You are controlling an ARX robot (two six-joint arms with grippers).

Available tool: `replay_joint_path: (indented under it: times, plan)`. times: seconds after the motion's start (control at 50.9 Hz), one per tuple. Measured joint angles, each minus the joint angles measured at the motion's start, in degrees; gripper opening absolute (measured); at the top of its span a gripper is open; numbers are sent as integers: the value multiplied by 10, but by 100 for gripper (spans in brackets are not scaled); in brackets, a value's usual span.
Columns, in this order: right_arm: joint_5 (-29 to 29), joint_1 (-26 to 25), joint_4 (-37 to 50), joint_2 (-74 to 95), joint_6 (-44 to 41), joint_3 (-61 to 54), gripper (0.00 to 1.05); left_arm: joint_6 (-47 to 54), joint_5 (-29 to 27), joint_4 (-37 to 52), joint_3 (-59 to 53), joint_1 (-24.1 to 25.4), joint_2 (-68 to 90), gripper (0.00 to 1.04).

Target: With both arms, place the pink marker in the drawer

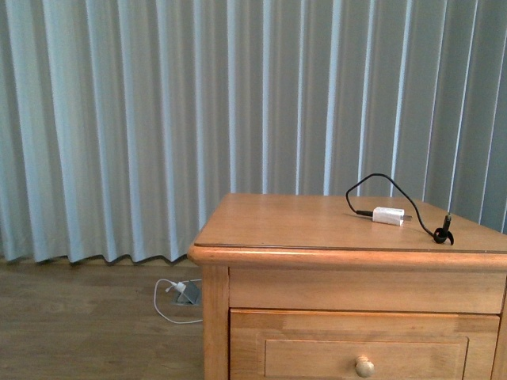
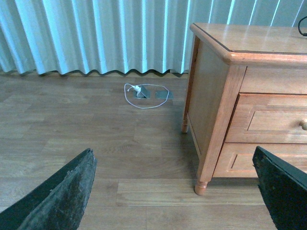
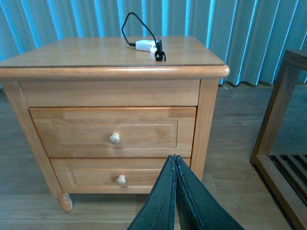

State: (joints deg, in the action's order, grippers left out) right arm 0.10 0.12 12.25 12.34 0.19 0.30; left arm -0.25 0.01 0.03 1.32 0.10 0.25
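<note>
The pink marker shows in no view. The drawer is the taller upper front of the honey-coloured nightstand, shut, with a round pale knob. It also shows in the front view and the left wrist view. My right gripper is shut and empty, low in front of the nightstand, near its right front leg. My left gripper is open and empty over the floor, to the left of the nightstand. Neither arm shows in the front view.
A white charger block with a black cable lies on the nightstand top, also in the right wrist view. A shallower drawer sits below. A white cord and grey plate lie by the curtain. A dark wooden frame stands to the right.
</note>
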Motion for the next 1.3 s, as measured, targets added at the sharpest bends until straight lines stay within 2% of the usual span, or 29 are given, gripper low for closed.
replay_joint_path:
  times: [0.177,0.255,0.294,0.824,1.04,1.178,1.296]
  plan:
    - [0,0,-19,-23,0,0,1,0,0,0,0,0,0,99]
    - [0,0,-106,-88,0,0,1,0,0,0,0,0,0,99]
    - [0,0,-119,-107,0,0,1,0,0,0,0,0,0,99]
    - [0,0,-122,-121,0,0,1,0,0,0,0,0,0,99]
    - [0,0,-122,-121,-1,0,37,0,0,0,0,0,0,99]
    - [0,0,-122,-121,-1,0,67,0,0,0,0,0,0,99]
    - [0,0,-122,-121,-1,0,87,0,0,0,0,0,0,99]
